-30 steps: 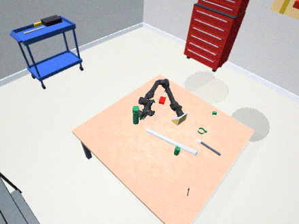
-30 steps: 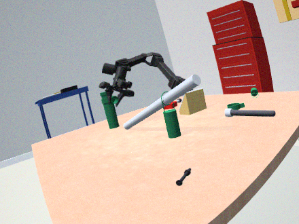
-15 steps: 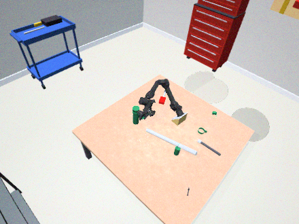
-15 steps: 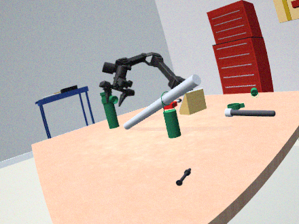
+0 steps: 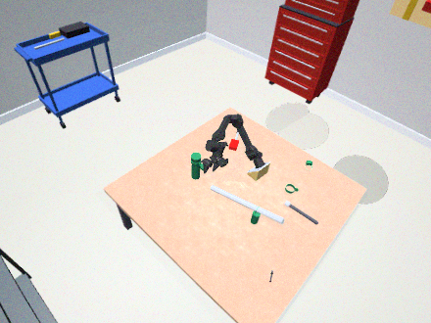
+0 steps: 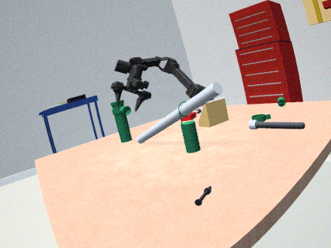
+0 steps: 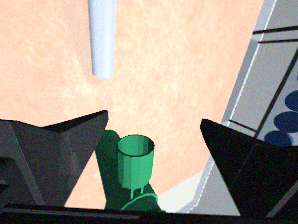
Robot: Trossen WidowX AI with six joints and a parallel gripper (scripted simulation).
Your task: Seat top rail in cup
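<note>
The big green post (image 5: 196,171) (image 6: 122,130) stands upright. Its green rail-end cup (image 6: 127,110) (image 7: 135,167) hangs on the band near the post cap, and its open mouth is empty in the wrist view. The pale rail (image 5: 245,204) (image 6: 165,122) (image 7: 103,40) passes through the loop cap's thin ring on the short green post (image 5: 255,218) (image 6: 191,140). The rail slopes down to its end near the big post, low by the table and apart from the cup. My gripper (image 5: 211,168) (image 6: 127,107) (image 7: 155,118) is wide open, with its fingers on either side of the cup, not touching the rail.
A tan wedge block (image 5: 260,172) (image 6: 216,113) stands by the arm's base, with a red piece (image 5: 234,144) behind. A dark rod (image 5: 304,214) (image 6: 282,125), a green band (image 5: 291,189), a green cap (image 5: 309,163) and a small bolt (image 5: 271,276) (image 6: 203,196) lie on the table.
</note>
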